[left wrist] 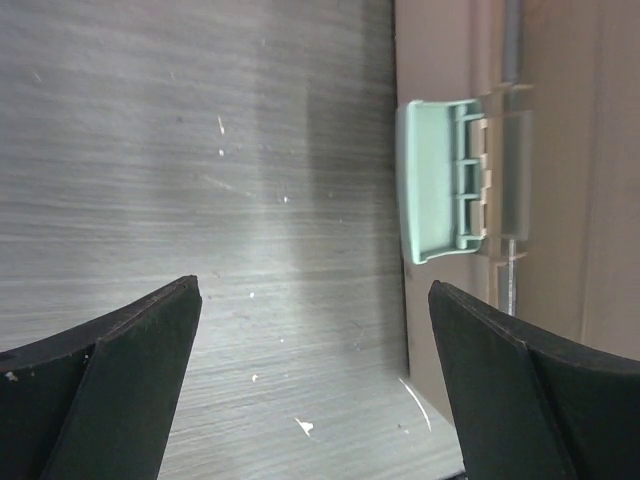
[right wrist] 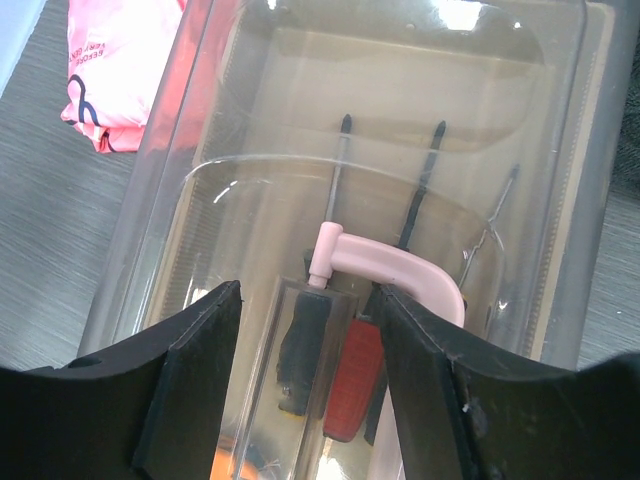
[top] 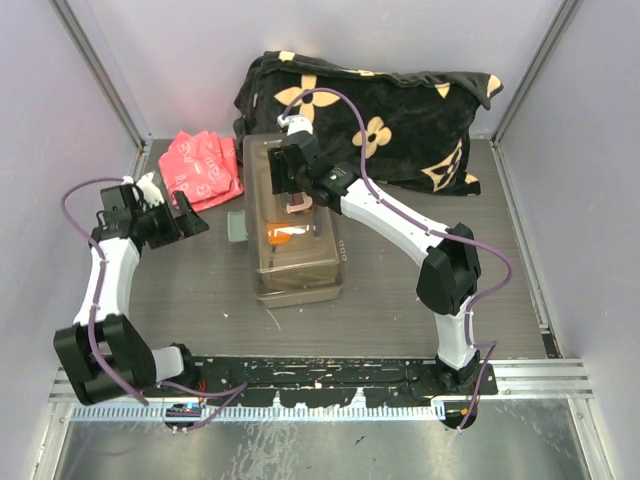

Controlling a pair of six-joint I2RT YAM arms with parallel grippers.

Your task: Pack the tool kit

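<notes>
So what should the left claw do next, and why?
Probably nudge the left gripper over to the green latch and press it flat against the toolbox. Its jaws are wide open with nothing in them, the latch sticks out from the box's side, and screwdrivers already lie inside.

White arms [top: 108,285], black joints [top: 447,268] and jaws, purple cables [top: 66,205].

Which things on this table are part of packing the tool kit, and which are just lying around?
For the job: toolbox, its pink handle, the screwdrivers under the lid, the green side latch.
Lying about: pink packet, black flower-patterned blanket.
</notes>
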